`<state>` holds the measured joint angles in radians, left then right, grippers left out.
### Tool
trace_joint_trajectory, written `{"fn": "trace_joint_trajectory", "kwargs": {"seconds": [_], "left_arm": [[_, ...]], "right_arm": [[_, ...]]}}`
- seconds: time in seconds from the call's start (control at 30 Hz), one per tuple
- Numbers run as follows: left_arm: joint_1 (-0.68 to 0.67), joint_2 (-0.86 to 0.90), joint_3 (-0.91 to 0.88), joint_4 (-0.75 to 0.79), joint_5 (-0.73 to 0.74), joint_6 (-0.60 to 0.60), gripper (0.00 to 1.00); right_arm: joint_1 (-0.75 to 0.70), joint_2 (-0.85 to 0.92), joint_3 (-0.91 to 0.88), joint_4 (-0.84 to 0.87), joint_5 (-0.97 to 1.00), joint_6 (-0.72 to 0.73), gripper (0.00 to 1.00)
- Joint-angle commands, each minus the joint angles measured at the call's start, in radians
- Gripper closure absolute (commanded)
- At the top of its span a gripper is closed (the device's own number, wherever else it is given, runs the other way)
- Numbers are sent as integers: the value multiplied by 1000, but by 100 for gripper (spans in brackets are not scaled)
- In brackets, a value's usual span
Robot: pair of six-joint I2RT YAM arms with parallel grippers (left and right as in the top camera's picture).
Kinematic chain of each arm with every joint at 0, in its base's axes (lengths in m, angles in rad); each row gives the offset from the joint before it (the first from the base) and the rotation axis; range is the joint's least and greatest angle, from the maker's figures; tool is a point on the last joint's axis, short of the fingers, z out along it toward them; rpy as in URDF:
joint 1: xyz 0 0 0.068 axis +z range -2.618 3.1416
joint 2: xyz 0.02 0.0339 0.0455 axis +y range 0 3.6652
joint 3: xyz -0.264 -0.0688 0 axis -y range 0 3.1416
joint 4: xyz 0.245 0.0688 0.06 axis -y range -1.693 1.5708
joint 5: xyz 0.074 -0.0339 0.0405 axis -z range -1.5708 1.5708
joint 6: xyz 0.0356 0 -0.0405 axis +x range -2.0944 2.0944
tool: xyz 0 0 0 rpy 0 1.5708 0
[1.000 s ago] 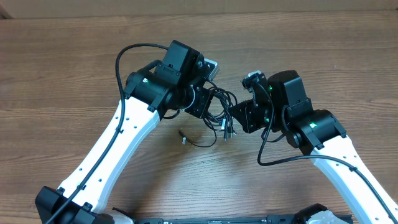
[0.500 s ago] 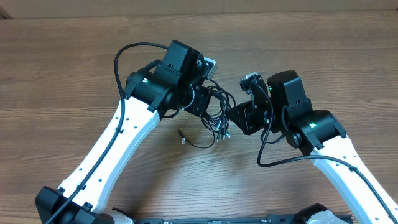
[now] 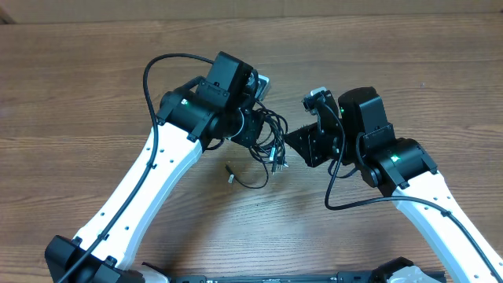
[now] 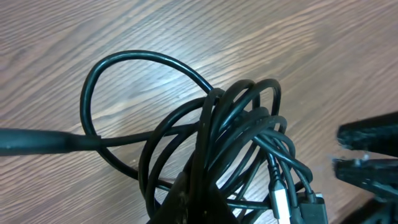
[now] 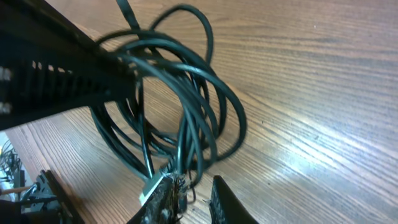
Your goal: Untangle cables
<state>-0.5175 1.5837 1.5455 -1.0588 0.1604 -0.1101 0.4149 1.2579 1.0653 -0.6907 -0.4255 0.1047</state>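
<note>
The cables are a tangle of thin black loops hanging from my left gripper, which is shut on the bundle. In the left wrist view the loops fan out above the dark finger, with a silver-tipped plug at the lower right. My right gripper is open just right of the bundle. In the right wrist view its fingertips sit at the bottom of the loops, with plug ends against the left finger. One cable end hangs in the air.
The brown wooden table carries everything. The left arm's own thick black wire arches over its wrist, and the right arm's wire loops below its wrist. The two wrists are close together.
My right gripper has barely moved beside the hanging bundle. The left gripper and the cables have shifted slightly left.
</note>
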Motion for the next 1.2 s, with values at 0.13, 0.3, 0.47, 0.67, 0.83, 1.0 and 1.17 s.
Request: {"fn": "trace_joint_trajectory", "kwargs": {"seconds": [0.13,0.3,0.47,0.67,0.83,1.0,1.17], "left_arm": [[-7,-18,27,21,12,-25,96],[-7,-18,27,24,24,-25,96],[-8,-18,27,23,25,-25,96],[-10,-18,27,32,96,-16,96],[-10,-18,27,38,105,-16,96],[-10,-18,27,39,221,72,96],[-10,-18,27,39,233,81,96]], "right_arm": [[7,-3,23,-7,13,-2,83],[7,-3,23,-11,-23,-2,83],[7,-3,22,-24,-47,-2,83],[7,-2,20,-42,-47,-2,82],[7,-2,21,-44,-34,-3,75],[7,-2,20,-48,25,-6,75],[7,0,18,-48,47,-10,75]]}}
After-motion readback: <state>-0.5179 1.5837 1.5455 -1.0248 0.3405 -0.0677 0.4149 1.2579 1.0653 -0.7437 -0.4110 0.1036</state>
